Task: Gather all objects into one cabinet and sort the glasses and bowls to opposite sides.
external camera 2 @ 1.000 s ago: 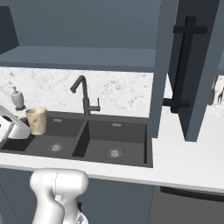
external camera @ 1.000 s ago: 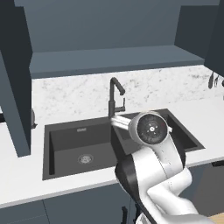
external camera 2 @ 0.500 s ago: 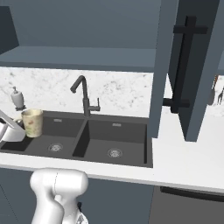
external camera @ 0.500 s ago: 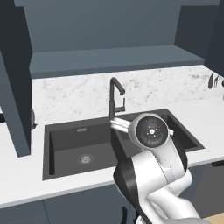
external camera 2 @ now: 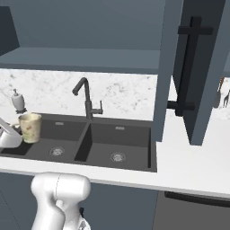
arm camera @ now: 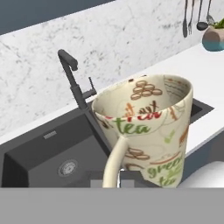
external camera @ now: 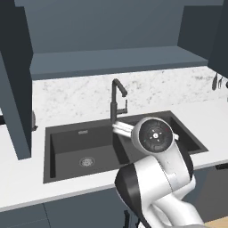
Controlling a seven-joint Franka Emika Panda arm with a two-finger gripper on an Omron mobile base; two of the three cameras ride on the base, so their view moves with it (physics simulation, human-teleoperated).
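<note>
Your claw (arm camera: 119,177) is clenched on the cream patterned mug (arm camera: 148,131), gripping at the handle where it meets the wall nearest the hand camera. The mug hangs upright over the double sink (external camera 2: 90,143), above its left basin as the right base view shows it (external camera 2: 30,127), clear of the counter (external camera 2: 188,166).

Judge the mug as stiff, glazed and fairly light, but slippery and liable to chip. A hold by the handle lets it swing, so move slowly and keep it level. Its mouth is open to you and nothing lies inside; only printed lettering shows on the inner wall.

Both sink basins look bare apart from their drains. The tap (external camera 2: 86,99) rises at the back edge of the sink between the basins, so mind it when you lift. A soap dispenser (external camera 2: 18,100) stands on the counter behind the sink's left end. Toward the far right corner of the counter sits the small teal-and-peach vessel (arm camera: 213,38), its contents too small to tell. The cabinet door (external camera 2: 193,72) stands open to the right.
</note>
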